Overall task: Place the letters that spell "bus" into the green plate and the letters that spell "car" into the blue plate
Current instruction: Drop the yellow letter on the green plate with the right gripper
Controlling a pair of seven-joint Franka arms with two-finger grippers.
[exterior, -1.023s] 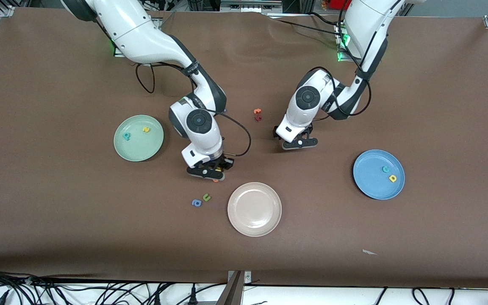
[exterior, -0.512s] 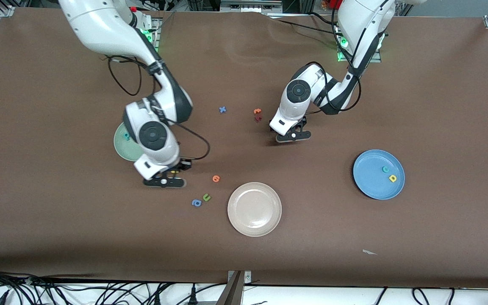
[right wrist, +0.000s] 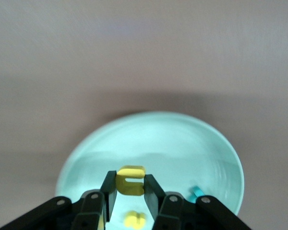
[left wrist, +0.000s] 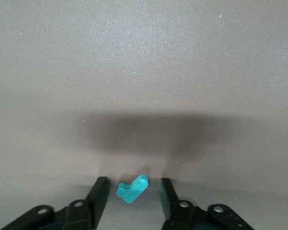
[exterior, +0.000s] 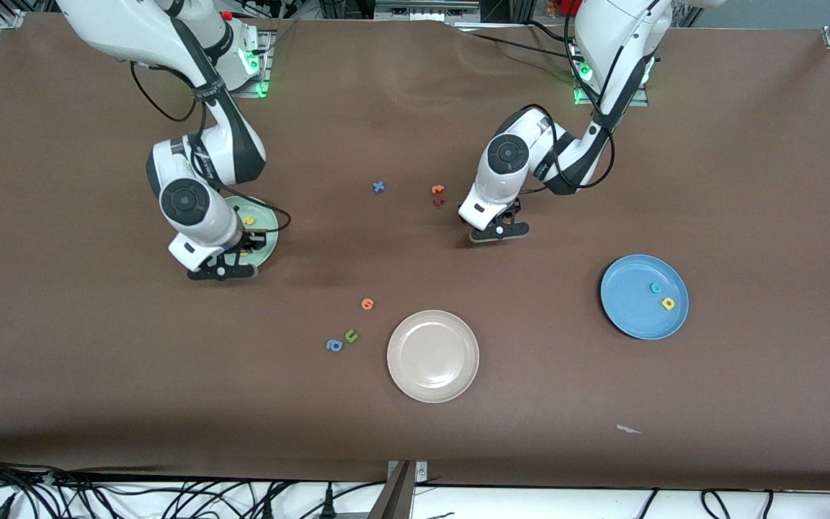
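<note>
Right wrist view: the right claw (right wrist: 130, 191) hangs over the green plate (right wrist: 182, 143), fingers clamped on a yellow letter (right wrist: 130, 180); another yellow letter (right wrist: 134, 219) and a teal letter (right wrist: 197, 192) lie in the plate below it. The left claw (left wrist: 130, 196) sits low over the desk (left wrist: 144, 72), fingers narrowly parted around a teal letter (left wrist: 132, 188). The blue plate (exterior: 627, 317) lies well apart, holding two letters.

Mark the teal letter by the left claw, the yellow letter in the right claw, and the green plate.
teal letter (left wrist: 132, 189): left wrist view, its middle.
yellow letter (right wrist: 130, 181): right wrist view, its face.
green plate (right wrist: 158, 139): right wrist view, bare floor.
</note>
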